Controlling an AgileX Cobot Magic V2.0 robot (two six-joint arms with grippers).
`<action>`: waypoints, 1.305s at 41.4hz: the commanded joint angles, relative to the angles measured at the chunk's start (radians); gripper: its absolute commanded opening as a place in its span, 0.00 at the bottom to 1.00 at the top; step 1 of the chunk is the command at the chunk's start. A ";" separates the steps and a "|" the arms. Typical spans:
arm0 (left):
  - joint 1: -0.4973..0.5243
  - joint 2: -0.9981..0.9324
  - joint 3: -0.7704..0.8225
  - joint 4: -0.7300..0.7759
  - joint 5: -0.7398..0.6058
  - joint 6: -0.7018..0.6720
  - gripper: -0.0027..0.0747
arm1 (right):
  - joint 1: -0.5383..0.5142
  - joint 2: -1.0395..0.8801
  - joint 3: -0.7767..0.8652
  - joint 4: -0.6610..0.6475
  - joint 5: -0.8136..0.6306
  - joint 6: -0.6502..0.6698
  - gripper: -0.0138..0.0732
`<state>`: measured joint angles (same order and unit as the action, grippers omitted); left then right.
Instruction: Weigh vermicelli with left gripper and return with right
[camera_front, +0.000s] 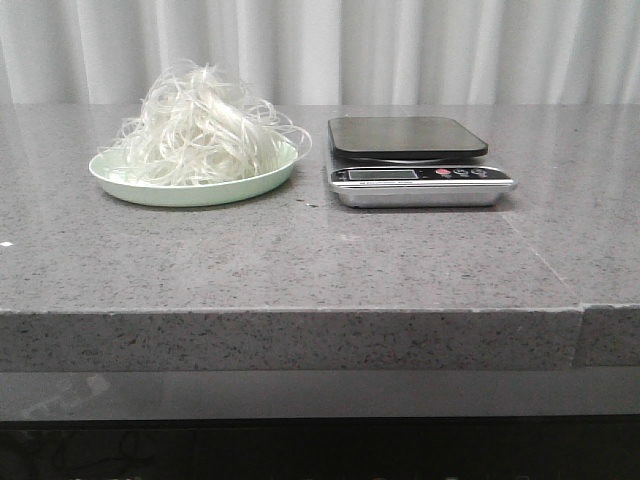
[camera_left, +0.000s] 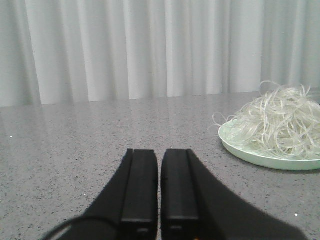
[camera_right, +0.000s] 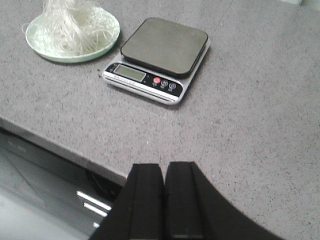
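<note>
Where the scale (camera_right: 156, 59) is seen: front and right wrist views.
Vermicelli (camera_left: 277, 122): heaped on plate (camera_left: 240, 149), well apart from both jaws.
Left gripper (camera_left: 159, 187): closed, nothing held.
Right gripper (camera_right: 163, 200): closed, nothing held.

You are looking at a speckled stone counter (camera_front: 300, 260) gleaming smooth; the scale (camera_front: 415, 160) is showing matt black platform over brushed metal; the plate (camera_front: 190, 185) is shining glossy.

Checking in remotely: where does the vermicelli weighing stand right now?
The vermicelli is heaped on the green plate, and the scale platform beside it is bare. Nothing is in hand: the left gripper and right gripper are both shut on nothing, away from the plate. This fits either a weighing yet to come or noodles already weighed and returned; the pictures don't settle which.
</note>
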<state>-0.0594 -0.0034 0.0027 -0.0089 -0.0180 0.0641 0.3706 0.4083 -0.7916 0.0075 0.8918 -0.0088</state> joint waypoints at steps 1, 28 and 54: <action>0.001 -0.021 0.006 -0.004 -0.082 -0.011 0.22 | -0.075 -0.049 0.051 -0.019 -0.203 -0.002 0.34; 0.001 -0.021 0.006 -0.004 -0.082 -0.011 0.22 | -0.328 -0.435 0.810 -0.001 -0.932 -0.002 0.34; 0.001 -0.021 0.006 -0.004 -0.082 -0.011 0.22 | -0.342 -0.435 0.811 -0.001 -0.932 -0.002 0.34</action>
<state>-0.0594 -0.0034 0.0027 -0.0089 -0.0186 0.0641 0.0358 -0.0114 0.0284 0.0072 0.0462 -0.0088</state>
